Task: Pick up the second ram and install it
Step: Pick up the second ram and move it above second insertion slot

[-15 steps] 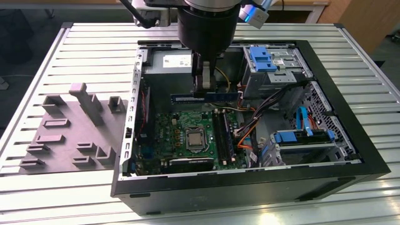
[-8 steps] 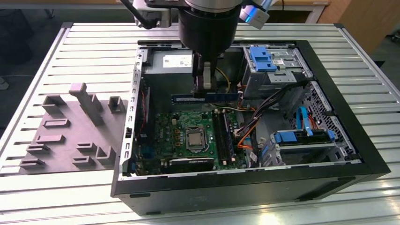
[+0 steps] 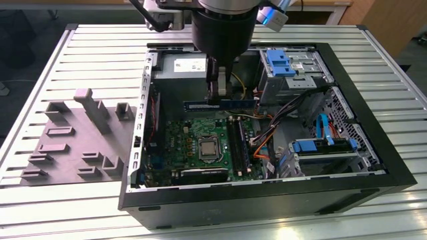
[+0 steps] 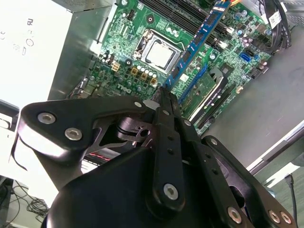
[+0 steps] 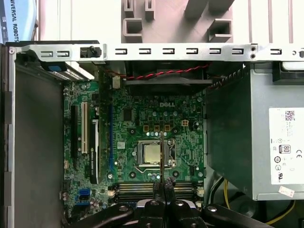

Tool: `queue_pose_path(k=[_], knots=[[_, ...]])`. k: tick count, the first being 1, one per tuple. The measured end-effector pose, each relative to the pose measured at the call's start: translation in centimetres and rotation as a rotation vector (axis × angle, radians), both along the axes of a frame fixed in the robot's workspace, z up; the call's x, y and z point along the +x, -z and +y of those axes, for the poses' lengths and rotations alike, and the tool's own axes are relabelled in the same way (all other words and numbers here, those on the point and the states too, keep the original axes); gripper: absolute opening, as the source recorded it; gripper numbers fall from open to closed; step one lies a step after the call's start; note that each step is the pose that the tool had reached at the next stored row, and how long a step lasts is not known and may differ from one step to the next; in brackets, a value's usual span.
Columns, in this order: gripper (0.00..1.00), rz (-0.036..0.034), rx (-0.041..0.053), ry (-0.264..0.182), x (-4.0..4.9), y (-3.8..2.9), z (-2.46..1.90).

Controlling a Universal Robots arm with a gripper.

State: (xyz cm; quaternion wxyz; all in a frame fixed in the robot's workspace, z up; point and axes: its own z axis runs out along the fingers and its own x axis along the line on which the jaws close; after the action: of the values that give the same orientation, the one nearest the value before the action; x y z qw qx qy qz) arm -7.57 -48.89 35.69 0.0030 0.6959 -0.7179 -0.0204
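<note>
My gripper (image 3: 219,100) hangs inside the open computer case (image 3: 267,200), shut on the second ram (image 3: 230,104). The ram is a long thin blue-edged strip with small dark blocks, held level above the green motherboard (image 3: 187,145). In the second wrist view the ram (image 4: 199,42) runs out from the closed fingertips (image 4: 164,97) over the board. The first wrist view shows the ram (image 5: 162,159) edge-on as a thin line above the processor socket (image 5: 152,154), with the gripper (image 5: 162,183) below it. The long black memory slots (image 3: 238,145) lie beneath, beside the socket.
A grey power supply (image 3: 183,65) fills the case's far corner. Blue drive caddies (image 3: 280,62) and orange and black cables (image 3: 267,135) sit at the exterior view's right. A light grey plastic fixture with uprights (image 3: 80,140) rests on the slatted table (image 3: 60,210) outside the case.
</note>
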Motion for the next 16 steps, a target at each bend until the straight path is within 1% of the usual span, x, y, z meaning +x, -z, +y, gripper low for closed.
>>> queue_pose_path(k=[8,16], knots=[[0.12,-0.0001,0.0002,0.0,0.1,0.16,0.0],[0.12,0.0,0.0001,0.0,0.13,0.68,0.0]])
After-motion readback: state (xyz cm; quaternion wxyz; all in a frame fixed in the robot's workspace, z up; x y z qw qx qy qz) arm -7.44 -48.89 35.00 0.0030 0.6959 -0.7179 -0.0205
